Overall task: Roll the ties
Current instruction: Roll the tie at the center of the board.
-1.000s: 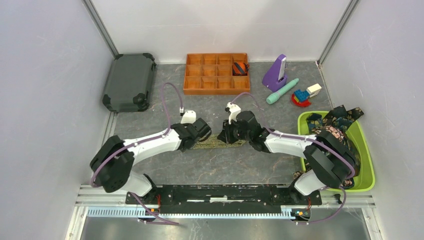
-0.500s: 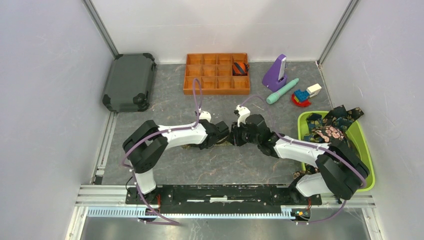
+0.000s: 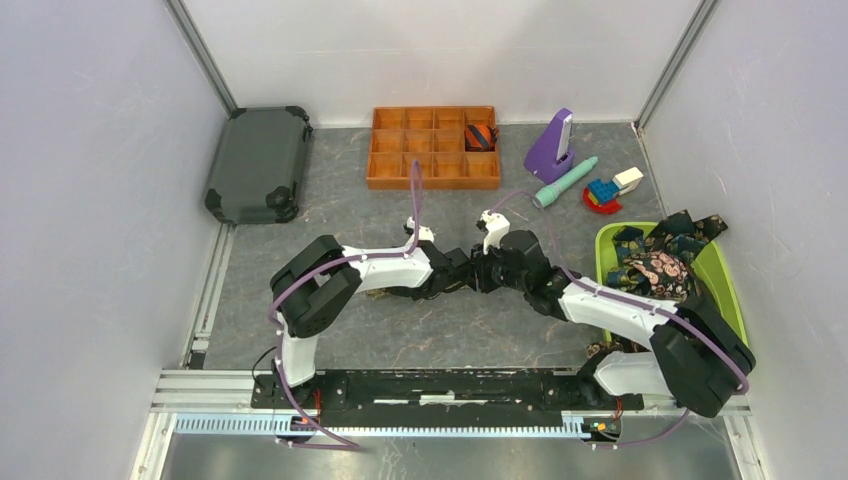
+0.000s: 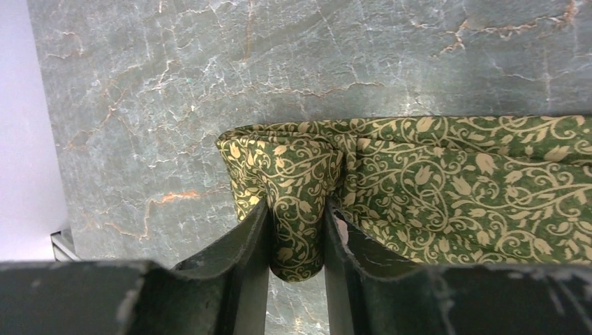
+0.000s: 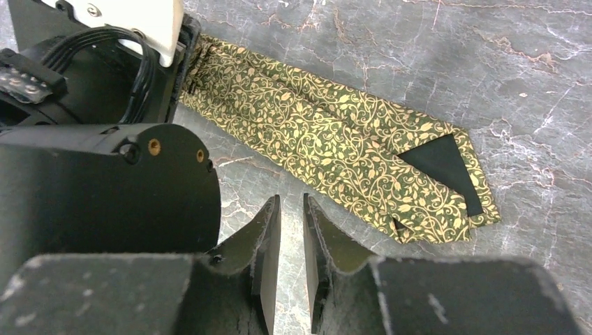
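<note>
Pinching a bunched fold of the olive-green tie (image 4: 454,181) between narrowly set jaws, the left gripper (image 4: 297,230) is sitting low at mid-table — the tie's remainder is lying flat on the marbled tabletop (image 4: 209,56). Just rightward, the right gripper (image 5: 292,209) is hovering beside the tie, jaws barely parted, holding nothing.

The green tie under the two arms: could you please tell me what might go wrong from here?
1. The left pincer pinches only a small bunched fold of the green tie, so the roll may slip out or turn lopsided.
2. The right pincer is slightly open, empty and beside the fabric, so the loose wide end may drag instead of winding.
</note>
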Controlling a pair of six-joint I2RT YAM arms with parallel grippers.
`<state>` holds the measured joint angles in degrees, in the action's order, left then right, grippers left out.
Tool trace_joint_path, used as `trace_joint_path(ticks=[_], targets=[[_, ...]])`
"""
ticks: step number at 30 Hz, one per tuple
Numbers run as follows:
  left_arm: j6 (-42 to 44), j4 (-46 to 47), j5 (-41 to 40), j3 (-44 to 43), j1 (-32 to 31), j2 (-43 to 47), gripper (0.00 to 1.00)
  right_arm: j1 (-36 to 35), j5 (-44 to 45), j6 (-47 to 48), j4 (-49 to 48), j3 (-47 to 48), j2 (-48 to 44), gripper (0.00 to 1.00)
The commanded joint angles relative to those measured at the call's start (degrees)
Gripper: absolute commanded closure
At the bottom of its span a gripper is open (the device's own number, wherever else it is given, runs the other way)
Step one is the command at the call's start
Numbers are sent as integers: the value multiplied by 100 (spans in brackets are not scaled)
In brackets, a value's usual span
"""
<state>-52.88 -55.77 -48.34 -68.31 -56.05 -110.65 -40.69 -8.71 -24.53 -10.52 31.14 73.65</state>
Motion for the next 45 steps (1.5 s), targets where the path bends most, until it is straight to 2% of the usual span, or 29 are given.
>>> trace_joint_path(ticks=[1,7,18,27,33,35,41,45], targets=[[-82,804,478,-2,-33,-155,59,26,107,75,71,-17,-249,76],[30,813,499,2,-85,61,51,26,150,42,230,71,-384,75],[197,916,431,236,-143,907,26,28,448,111,666,571,-340,74],[286,952,504,502,-143,1732,20,-16,414,-21,666,812,-112,72],[741,1472,854,1120,-72,2758,19,-229,509,-196,653,1100,140,58],[966,1757,1128,1432,93,3200,20,-381,573,-276,632,1262,293,52],[1442,2411,2166,2507,1179,4725,22,-845,771,-580,607,1934,1021,46],[1602,2722,2868,3103,1987,5406,23,-1128,836,-772,634,2512,1624,41]])
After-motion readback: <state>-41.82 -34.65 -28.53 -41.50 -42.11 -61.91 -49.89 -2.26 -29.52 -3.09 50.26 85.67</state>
